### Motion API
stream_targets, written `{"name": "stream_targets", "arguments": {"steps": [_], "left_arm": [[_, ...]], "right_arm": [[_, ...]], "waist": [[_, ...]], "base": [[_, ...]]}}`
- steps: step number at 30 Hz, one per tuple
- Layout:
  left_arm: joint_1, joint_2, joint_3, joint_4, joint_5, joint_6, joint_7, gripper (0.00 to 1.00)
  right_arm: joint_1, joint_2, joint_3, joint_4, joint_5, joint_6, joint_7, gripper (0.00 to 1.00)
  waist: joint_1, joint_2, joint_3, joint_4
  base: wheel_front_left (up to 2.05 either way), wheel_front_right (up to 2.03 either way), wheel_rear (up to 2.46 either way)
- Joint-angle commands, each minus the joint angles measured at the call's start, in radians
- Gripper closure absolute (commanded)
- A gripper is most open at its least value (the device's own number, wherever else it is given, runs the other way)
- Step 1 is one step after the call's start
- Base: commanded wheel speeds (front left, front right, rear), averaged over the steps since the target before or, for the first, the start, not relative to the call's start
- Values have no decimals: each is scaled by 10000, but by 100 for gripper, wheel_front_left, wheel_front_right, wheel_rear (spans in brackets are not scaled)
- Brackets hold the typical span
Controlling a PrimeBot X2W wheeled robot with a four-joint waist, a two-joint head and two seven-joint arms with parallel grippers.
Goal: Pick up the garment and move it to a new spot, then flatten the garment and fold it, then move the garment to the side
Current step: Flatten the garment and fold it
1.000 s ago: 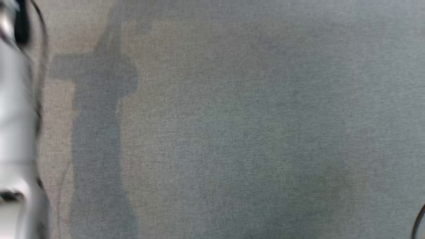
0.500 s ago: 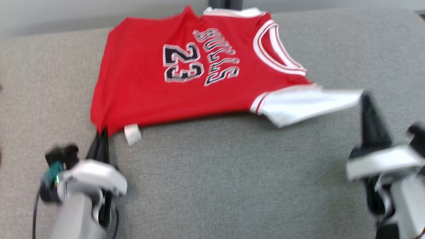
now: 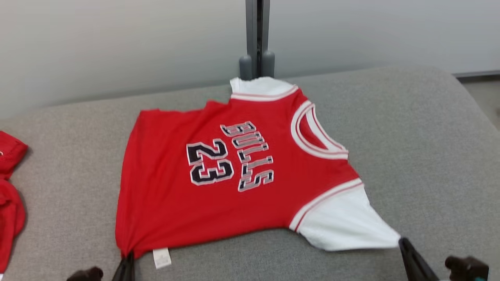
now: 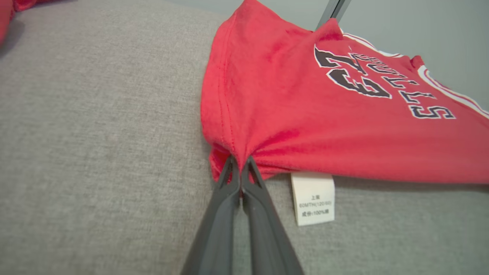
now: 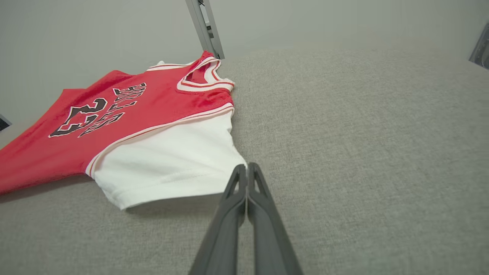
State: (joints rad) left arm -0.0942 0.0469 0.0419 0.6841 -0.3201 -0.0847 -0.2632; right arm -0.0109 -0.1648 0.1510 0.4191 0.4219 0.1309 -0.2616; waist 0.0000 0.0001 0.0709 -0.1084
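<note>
The garment (image 3: 218, 195) is a red jersey with white sleeves and the number 23, spread on a grey padded surface (image 3: 410, 136). My left gripper (image 3: 127, 259) is at the bottom left of the head view, shut on the jersey's lower hem corner. The left wrist view shows that red cloth (image 4: 305, 126) bunched at my left gripper's tips (image 4: 240, 160), beside a white label (image 4: 313, 198). My right gripper (image 3: 402, 242) is shut at the tip of the near white sleeve. In the right wrist view the sleeve (image 5: 168, 164) is drawn to a point at my right gripper (image 5: 247, 168).
Another red piece of clothing (image 3: 9, 203) lies at the left edge of the surface. A grey post (image 3: 257, 39) stands behind the jersey against a pale wall. The surface curves down at its right edge (image 3: 478, 113). Bare grey cloth lies to the jersey's right.
The head camera has swung: first grey surface and an arm at the left edge showed, then the jersey high in the picture, now lower. Both grippers stay shut on the jersey's corners.
</note>
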Motion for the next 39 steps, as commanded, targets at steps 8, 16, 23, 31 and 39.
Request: {"name": "stream_targets", "arguments": {"steps": [8,16,23,31,39], "left_arm": [[1599,74,-362,-1261,-172,396,-19,100],[367,61,-285,-2913,329,311,-17,100],[-2108,64,-894,-1909,857,201,-13,100],[-4252,67,-1282,-263,1054,357,-11,100],[-5094,61,-1371,265,844,626,-11,100]], "right_arm": [[1462,-523,373,-299,385,-3,-46,100],[-294,-364,-265,-1406,570,-3,-46,100],[-3538,-544,189,-483,59,-3,-43,100],[-6410,-435,401,1977,-734,-3,-25,100],[-7740,-381,235,3416,-1540,-3,-23,100]], "waist": [[0,-1,-585,104],[0,-1,267,306],[0,-1,1368,636],[0,-1,2351,953],[0,-1,2945,1152]], "base": [[0,0,0],[0,0,0],[0,0,0],[0,0,0],[0,0,0]]}}
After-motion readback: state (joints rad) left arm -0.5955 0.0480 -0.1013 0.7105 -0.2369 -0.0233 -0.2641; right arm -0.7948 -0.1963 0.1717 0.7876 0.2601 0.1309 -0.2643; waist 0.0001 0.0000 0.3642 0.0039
